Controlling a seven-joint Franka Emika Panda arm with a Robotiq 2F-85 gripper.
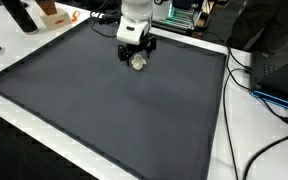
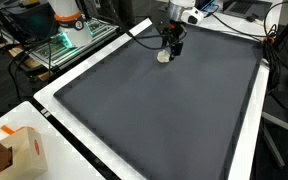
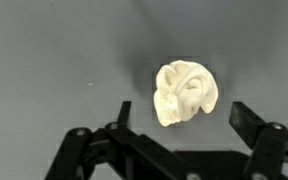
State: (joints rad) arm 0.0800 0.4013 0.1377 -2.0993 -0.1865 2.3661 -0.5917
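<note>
Wrist view puts the crumpled white wad (image 3: 187, 93) right between the fingers of your pincer (image 3: 184, 116). The fingers stand wide apart. The right one is close beside the wad and the left one farther from it, and neither seems to touch it, so the pincer holds nothing. The wad lies on the dark mat (image 3: 54, 60), casting a soft shadow to its left.

Both exterior views show the pincer (image 1: 136, 50) (image 2: 171, 40) hanging low over the wad (image 1: 138, 63) (image 2: 164, 56), at the far end of the mat (image 1: 114, 110) that covers the desk (image 1: 240, 125).

By my reading you are at the approach, lined up but not yet gripping. A clean grip from here calls for a short drop, then a nudge to the right so the wad sits centred before the fingers close.
</note>
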